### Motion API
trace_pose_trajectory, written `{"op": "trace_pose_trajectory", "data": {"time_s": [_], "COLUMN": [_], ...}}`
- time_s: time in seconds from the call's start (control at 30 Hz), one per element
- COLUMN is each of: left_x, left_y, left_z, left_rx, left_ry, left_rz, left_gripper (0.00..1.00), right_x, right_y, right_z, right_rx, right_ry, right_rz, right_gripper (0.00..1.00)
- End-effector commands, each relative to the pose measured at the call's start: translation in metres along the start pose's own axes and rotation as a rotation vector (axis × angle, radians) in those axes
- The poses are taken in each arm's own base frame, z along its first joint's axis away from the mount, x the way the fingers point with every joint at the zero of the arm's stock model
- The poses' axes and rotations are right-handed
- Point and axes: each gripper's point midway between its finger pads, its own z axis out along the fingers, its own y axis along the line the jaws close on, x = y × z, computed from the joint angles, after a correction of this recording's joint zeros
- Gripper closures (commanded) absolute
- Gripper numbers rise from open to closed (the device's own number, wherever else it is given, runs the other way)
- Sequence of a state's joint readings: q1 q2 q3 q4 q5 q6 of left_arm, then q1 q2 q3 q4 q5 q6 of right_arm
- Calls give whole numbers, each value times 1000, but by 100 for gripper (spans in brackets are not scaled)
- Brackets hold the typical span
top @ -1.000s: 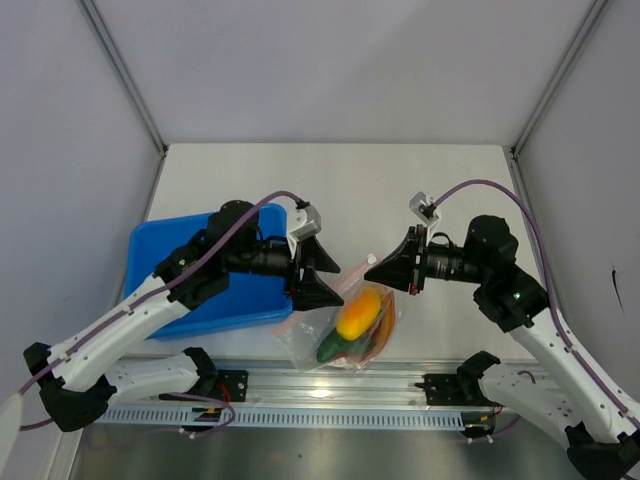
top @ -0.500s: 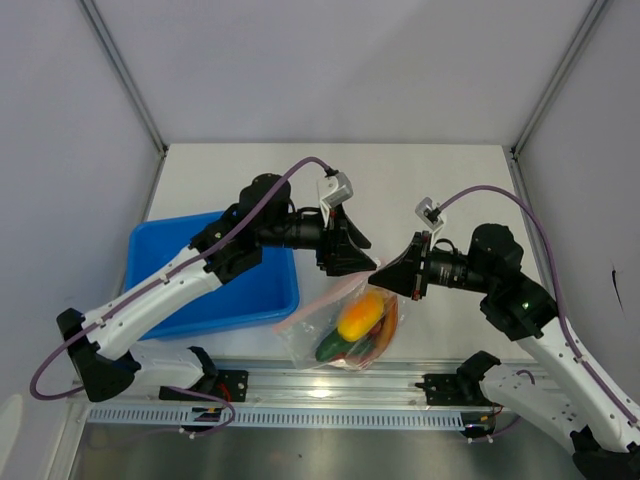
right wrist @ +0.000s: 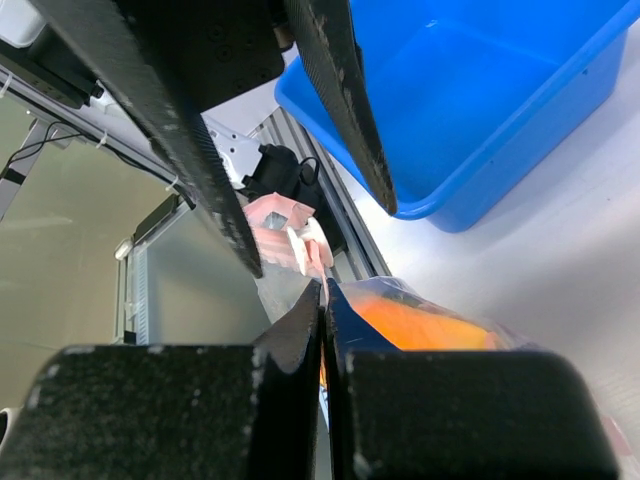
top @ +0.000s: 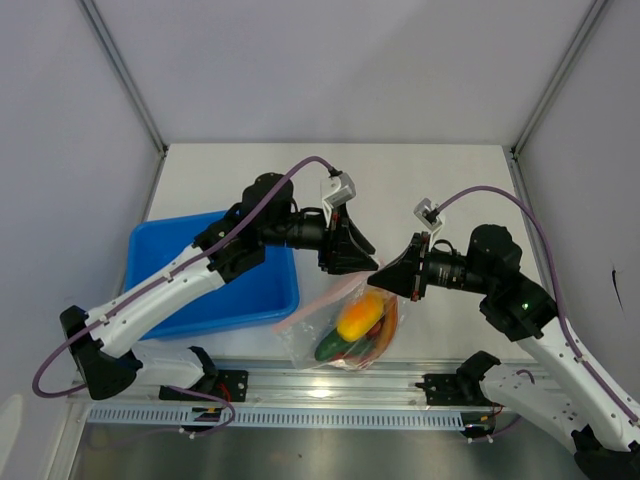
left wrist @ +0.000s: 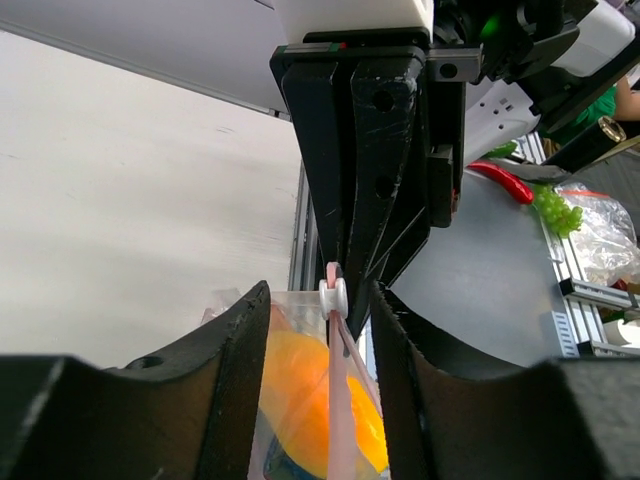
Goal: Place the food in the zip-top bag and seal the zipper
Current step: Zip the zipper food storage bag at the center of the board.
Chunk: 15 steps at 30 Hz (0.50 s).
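The clear zip-top bag (top: 338,325) hangs from my right gripper over the near table edge, its mouth raised. Inside it are the yellow-orange piece (top: 358,318), a green piece (top: 329,348) and red-orange food. My right gripper (top: 376,277) is shut on the bag's mouth edge at the pinkish zipper (right wrist: 322,285), next to a white slider (right wrist: 308,245). My left gripper (top: 366,263) is open and straddles the zipper strip (left wrist: 338,400), with the slider (left wrist: 333,296) between its fingertips (left wrist: 255,320) and not touching them. The orange food (left wrist: 295,390) shows through the bag below.
The blue tray (top: 170,255) stands at the left, behind the left arm, and also shows in the right wrist view (right wrist: 480,100). The aluminium rail (top: 330,385) runs along the near edge under the bag. Loose toy foods (left wrist: 545,205) lie beyond the rail.
My left gripper has moved from the bag's left side up and right to the raised mouth, facing the right gripper. The right gripper still holds the mouth edge and the bag has barely shifted.
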<state>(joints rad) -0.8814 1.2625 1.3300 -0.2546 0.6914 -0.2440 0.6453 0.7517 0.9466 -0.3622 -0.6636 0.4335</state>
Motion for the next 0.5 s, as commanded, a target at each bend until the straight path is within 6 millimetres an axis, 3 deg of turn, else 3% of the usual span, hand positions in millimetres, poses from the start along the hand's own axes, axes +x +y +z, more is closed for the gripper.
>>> {"op": "trace_pose_trajectory", "data": {"time_s": [0.0,0.2,0.33,0.43,0.47], "left_x": [-16,-10,-8,-8,-6], "left_y": [-11,-10,-10,-14,-15], "left_z": [2,4,4,4,4], "left_rx": [51,59,63,82,91], "left_ry": [-30,-12,-7,-2,3], "left_rz": [29,15,15,6,-1], "left_gripper": [53,57,71,98,100], "right_x": [-15,-16,-16,-17,-19], "right_y": [13,14,13,13,11], "right_z": [-5,-5,-5,-4,-4], "right_rx": [-21,-24,-20,-19,-7], "right_ry": [-45,-44,-46,-50,-59], "right_rz": [-42,-44,-46,-45,-40], "right_gripper": [100,100,100,100,100]}}
